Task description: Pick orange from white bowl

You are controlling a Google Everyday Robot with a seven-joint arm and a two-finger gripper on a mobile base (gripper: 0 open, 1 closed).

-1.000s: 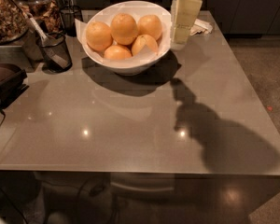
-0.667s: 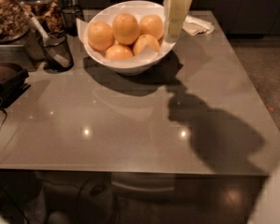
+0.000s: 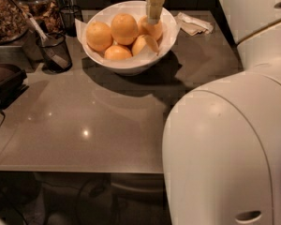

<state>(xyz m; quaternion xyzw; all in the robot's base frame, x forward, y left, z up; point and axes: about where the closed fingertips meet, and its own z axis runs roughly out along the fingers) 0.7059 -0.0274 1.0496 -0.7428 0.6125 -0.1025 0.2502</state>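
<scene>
Since the earlier frames, the gripper (image 3: 153,18) has shifted from the right rim of the white bowl (image 3: 131,65) to a spot above its contents, and the robot's white arm housing (image 3: 225,149) has swung in to fill the right foreground.

From the camera view, the gripper hangs down from the top edge, its cream-coloured tip just over the right rear of the bowl. Whether it is released or clenched cannot be told. The orange (image 3: 155,31) lies directly under that tip, and the two seem to touch, though the angle leaves this unsure. It sits inside the bowl against the far right wall, on the white paper lining (image 3: 79,29).

Four more fruits share the bowl: one at the left (image 3: 99,35), one at the rear middle (image 3: 124,28), one at the front (image 3: 117,53), and a paler one with a crescent mark (image 3: 144,43) just in front of the orange.

The bowl stands at the back of the grey counter (image 3: 93,121). A black mesh cup (image 3: 54,50) with a utensil in it stands to the bowl's left, and a crumpled white napkin (image 3: 194,23) lies to its right.
</scene>
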